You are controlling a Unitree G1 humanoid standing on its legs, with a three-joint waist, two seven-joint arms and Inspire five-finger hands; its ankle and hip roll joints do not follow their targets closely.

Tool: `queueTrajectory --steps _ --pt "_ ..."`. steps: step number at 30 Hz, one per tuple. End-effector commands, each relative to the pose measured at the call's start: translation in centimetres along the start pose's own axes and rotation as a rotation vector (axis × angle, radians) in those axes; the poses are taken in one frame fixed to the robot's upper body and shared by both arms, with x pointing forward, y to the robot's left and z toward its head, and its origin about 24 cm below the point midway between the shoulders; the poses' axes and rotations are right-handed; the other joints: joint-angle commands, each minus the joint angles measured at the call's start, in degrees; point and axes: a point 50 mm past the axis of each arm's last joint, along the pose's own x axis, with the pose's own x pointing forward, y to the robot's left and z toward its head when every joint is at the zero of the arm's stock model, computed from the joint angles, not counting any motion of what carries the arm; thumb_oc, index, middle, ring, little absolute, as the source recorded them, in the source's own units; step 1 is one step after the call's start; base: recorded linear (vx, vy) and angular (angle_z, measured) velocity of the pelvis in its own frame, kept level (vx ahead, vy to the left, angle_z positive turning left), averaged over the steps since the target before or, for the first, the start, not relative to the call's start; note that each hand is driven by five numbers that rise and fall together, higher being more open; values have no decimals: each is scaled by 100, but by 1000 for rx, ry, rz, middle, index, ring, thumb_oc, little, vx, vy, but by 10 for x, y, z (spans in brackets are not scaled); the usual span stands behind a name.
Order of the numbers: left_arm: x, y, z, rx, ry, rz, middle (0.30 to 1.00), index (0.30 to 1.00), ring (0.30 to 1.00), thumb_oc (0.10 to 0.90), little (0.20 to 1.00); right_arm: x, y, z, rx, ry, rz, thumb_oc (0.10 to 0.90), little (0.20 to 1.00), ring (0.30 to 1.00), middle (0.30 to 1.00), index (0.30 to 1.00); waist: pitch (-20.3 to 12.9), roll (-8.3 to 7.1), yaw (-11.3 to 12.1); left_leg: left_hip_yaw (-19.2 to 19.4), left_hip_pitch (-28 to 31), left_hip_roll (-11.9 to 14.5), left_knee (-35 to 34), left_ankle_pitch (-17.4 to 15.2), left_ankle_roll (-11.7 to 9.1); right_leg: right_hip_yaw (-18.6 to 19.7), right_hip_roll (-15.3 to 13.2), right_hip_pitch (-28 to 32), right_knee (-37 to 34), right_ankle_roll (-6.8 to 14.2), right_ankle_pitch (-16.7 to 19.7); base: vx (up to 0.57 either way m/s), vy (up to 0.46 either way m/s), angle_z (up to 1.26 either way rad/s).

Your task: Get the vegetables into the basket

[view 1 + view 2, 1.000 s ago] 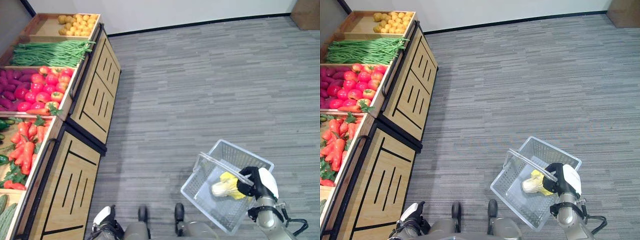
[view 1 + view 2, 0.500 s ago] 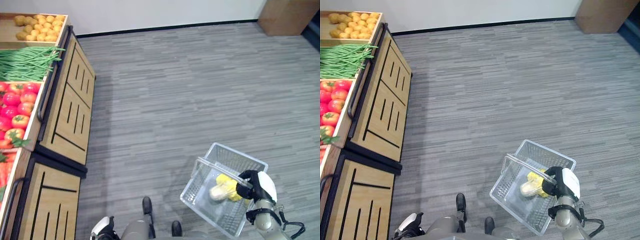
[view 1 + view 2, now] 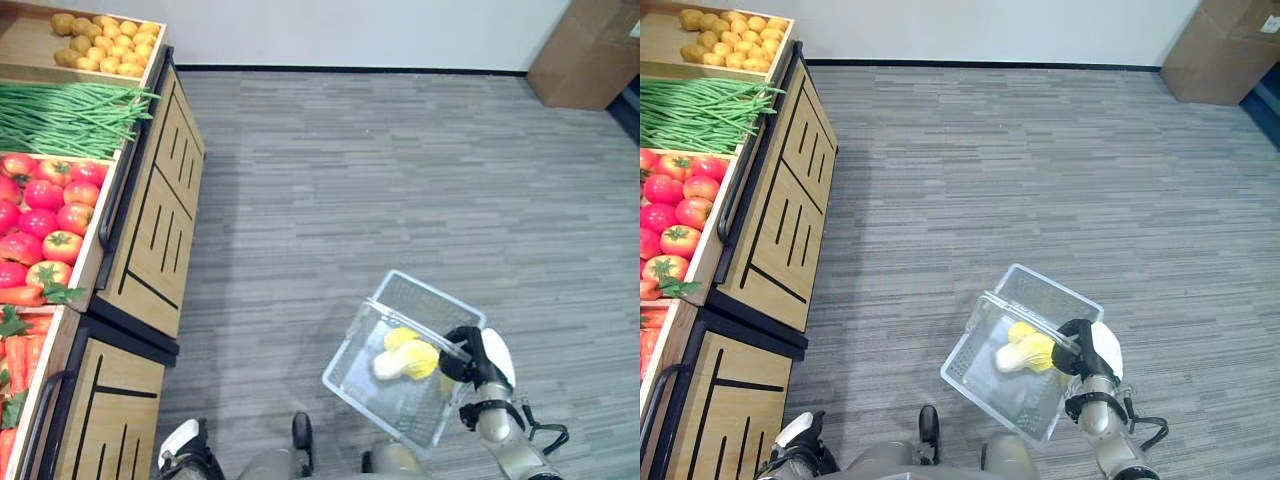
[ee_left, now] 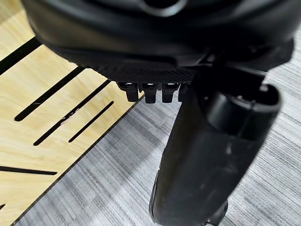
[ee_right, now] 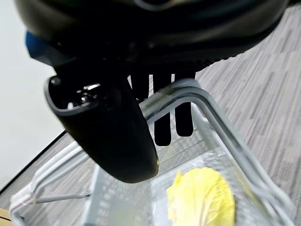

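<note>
A clear mesh basket [image 3: 432, 298] hangs by its handle [image 5: 207, 101] from my right hand [image 3: 470, 362] at the lower right, above the grey floor. The hand's fingers [image 5: 162, 127] are curled round the handle. Inside the basket lies a yellow and white cabbage [image 3: 408, 357]. My left hand [image 3: 183, 440] hangs low beside the wooden stand with relaxed fingers and holds nothing. The stand on the left carries green beans [image 3: 60, 115], tomatoes [image 3: 45, 215], potatoes [image 3: 105, 38] and carrots [image 3: 15, 360] in trays.
The wooden produce stand [image 3: 150, 250] runs along the left side with slatted front panels. A cardboard box [image 3: 590, 50] stands by the far wall at the right. Grey striped carpet stretches between the stand and the basket.
The camera has swung, so the stand shows more of its trays again. The basket stays hanging from my right hand with the cabbage in it, now a little further left in view.
</note>
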Motion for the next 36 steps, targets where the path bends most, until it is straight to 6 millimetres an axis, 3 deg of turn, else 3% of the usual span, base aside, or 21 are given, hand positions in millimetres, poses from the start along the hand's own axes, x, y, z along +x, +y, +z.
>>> queueTrajectory --steps 1,4,5,8,13,14,19,22,24,27,32,36 --pt "1 5 -4 -35 29 30 1000 1000 1000 900 1000 25 -52 42 41 -227 -219 400 300 300 300 300 251 120 -114 64 189 452 442 -426 -681 -6 -10 106 -1605 86 1391 137 -58 27" --pt "1 5 -2 -30 28 26 1000 1000 1000 900 1000 25 -53 43 51 -231 -232 400 300 300 300 300 302 107 -199 -67 306 416 466 -535 -739 143 -5 33 -2219 136 1486 167 -90 47" --pt "1 3 -2 -26 28 16 1000 1000 1000 900 1000 26 -55 44 50 -235 -242 400 300 300 300 300 326 58 -302 -270 557 368 486 -716 -839 406 -99 -204 -2995 285 1911 293 -163 57" --pt "0 0 -4 -31 32 8 1000 1000 1000 900 1000 26 -55 44 47 -236 -242 400 300 300 300 300 314 42 -370 -462 727 350 530 -860 -882 500 -116 -243 -3276 343 2068 214 -130 40" --pt "-6 -13 -14 -49 69 -30 1000 1000 1000 900 1000 24 -53 40 39 -224 -212 400 300 300 300 300 108 34 -359 -659 992 434 533 -936 -970 329 -53 -74 -3179 274 2086 235 -212 51" --pt "-8 -18 -19 -58 86 -44 1000 1000 1000 900 1000 23 -57 39 26 -236 -205 400 300 300 300 300 30 85 -334 -797 1046 588 616 -839 -1074 237 82 32 -3078 173 1968 156 -204 24" --pt "-10 -23 -15 -51 74 -54 1000 1000 1000 900 1000 21 -68 34 -6 -243 -223 400 300 300 300 300 -9 185 -346 -1036 869 805 939 -633 -1258 -44 200 189 -2948 -27 1664 160 -226 38" --pt "-7 -20 -1 -36 23 -45 1000 1000 1000 900 1000 21 -78 27 -21 -220 -261 400 300 300 300 300 66 197 -410 -771 532 921 1380 -386 -1390 -311 108 336 -2892 -175 1481 54 -139 64" --pt "-6 -18 5 -43 6 -41 1000 1000 1000 900 1000 19 -82 21 -27 -195 -284 400 300 300 300 300 101 206 -486 -267 356 1139 1427 -215 -1433 -538 6 483 -2922 -225 1368 25 -82 67" --pt "-4 -13 13 -23 -18 -24 1000 1000 1000 900 1000 14 -90 14 -25 -166 -340 400 300 300 300 300 125 254 -591 465 108 1528 784 -33 -1515 -890 -229 664 -3043 -166 1255 12 -9 98" --pt "-3 -9 11 32 -14 -9 1000 1000 1000 900 1000 12 -94 12 -40 -164 -387 400 300 300 300 300 127 405 -614 984 -348 1813 264 635 -1618 -1195 -306 895 -2976 -146 1046 130 104 77" --pt "-1 -5 7 19 4 6 1000 1000 1000 900 1000 11 -85 6 -42 -131 -348 400 300 300 300 300 97 330 -539 1081 -269 1670 402 443 -1518 -1236 -477 1204 -2914 -58 913 187 194 -1"
